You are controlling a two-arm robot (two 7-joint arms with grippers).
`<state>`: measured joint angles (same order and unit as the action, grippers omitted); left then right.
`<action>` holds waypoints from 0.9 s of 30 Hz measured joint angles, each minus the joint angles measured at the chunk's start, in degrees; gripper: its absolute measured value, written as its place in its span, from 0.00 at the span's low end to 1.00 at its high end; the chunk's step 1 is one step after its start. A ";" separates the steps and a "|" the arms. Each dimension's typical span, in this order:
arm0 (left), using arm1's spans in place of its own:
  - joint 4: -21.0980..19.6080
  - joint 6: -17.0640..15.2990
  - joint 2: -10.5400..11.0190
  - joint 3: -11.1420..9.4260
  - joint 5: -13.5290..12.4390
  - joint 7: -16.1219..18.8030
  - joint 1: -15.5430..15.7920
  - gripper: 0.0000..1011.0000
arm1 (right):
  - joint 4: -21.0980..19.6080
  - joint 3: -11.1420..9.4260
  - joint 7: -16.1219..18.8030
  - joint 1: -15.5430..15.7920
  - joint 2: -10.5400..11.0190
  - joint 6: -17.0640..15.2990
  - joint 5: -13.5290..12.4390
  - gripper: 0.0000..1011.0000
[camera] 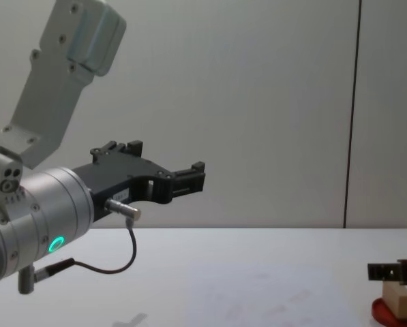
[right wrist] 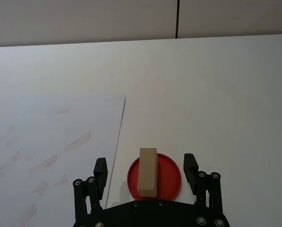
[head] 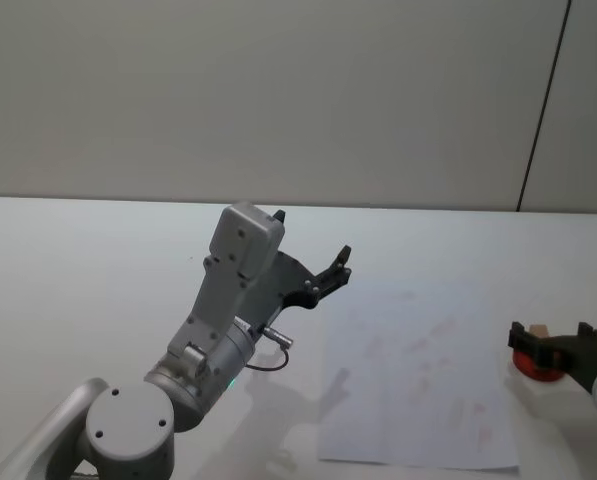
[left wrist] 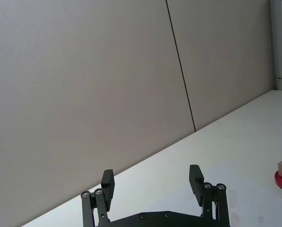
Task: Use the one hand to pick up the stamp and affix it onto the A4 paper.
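The stamp (right wrist: 148, 172), a pale wooden block, lies on a flat red round pad (right wrist: 171, 182) just off the right edge of the A4 paper (right wrist: 51, 151). My right gripper (right wrist: 146, 169) hovers over it, open, one finger on each side and neither touching the wood. In the head view this gripper (head: 550, 338) sits at the right edge above the stamp (head: 539, 330) and pad (head: 538, 367), beside the paper (head: 418, 370). From the chest view the stamp (camera: 399, 298) shows just below the right gripper (camera: 394, 271). My left gripper (head: 323, 275) is raised over the table's middle, open and holding nothing.
The left arm's large silver body (head: 218, 330) rises over the table left of the paper, with a black cable (camera: 114, 262) hanging under it. Faint red prints mark the paper. The white table (head: 98, 270) meets a grey wall behind.
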<state>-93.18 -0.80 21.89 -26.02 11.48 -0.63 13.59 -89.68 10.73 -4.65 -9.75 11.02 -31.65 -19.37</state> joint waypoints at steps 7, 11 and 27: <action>0.00 0.00 0.00 0.00 0.00 0.00 0.00 0.99 | 1.03 0.06 0.07 -0.55 -0.36 -0.22 0.50 0.99; 0.00 0.00 0.00 0.00 0.00 0.00 0.00 0.99 | 1.68 0.07 0.07 -0.91 -0.57 -0.40 0.85 0.99; 0.00 0.00 0.00 0.00 0.00 0.00 0.00 0.99 | 4.18 0.01 0.04 -2.28 -1.37 -0.57 1.82 0.99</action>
<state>-93.18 -0.80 21.89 -26.02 11.48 -0.62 13.59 -85.50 10.74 -4.61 -12.03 9.65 -32.22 -17.55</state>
